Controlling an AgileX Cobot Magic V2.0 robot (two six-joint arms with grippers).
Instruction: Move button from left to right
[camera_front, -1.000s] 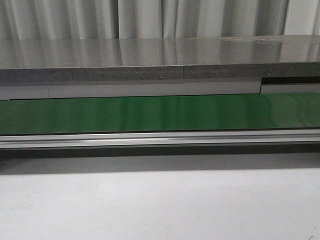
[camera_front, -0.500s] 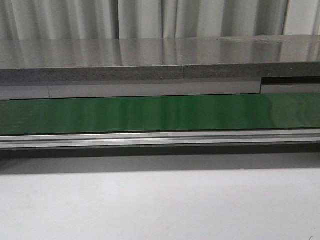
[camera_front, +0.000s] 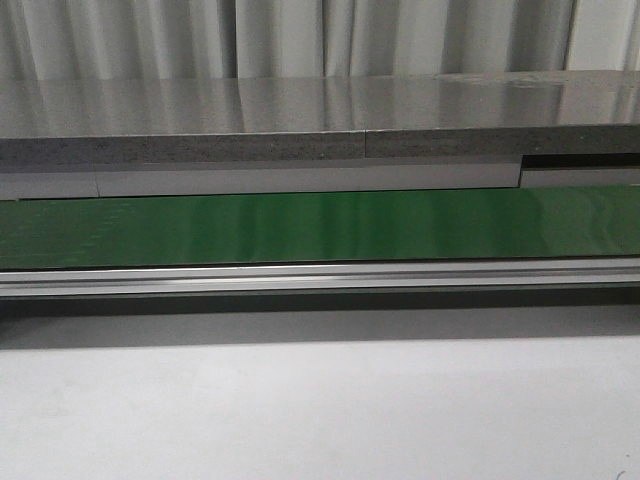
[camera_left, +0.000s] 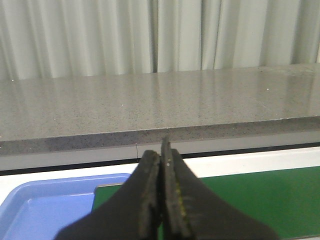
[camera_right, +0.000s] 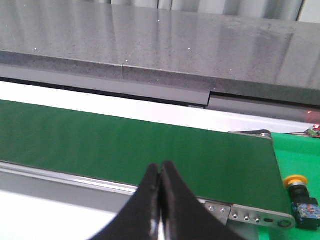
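Note:
The button (camera_right: 300, 193), with its orange-yellow cap on a black body, shows only in the right wrist view, on a bright green surface (camera_right: 300, 155) just past the end of the dark green conveyor belt (camera_right: 140, 145). My right gripper (camera_right: 161, 167) is shut and empty, over the belt's near metal rail, well apart from the button. The left gripper (camera_left: 161, 150) is also shut with nothing in it, above the other end of the belt (camera_left: 240, 200) beside a blue tray (camera_left: 45, 205). Neither gripper appears in the front view.
The belt (camera_front: 320, 228) runs across the front view behind a metal rail (camera_front: 320, 277), with a grey stone shelf (camera_front: 320, 120) and curtains behind it. A white tabletop (camera_front: 320, 410) lies in front. A small red-lit part (camera_right: 314, 130) sits beyond the button.

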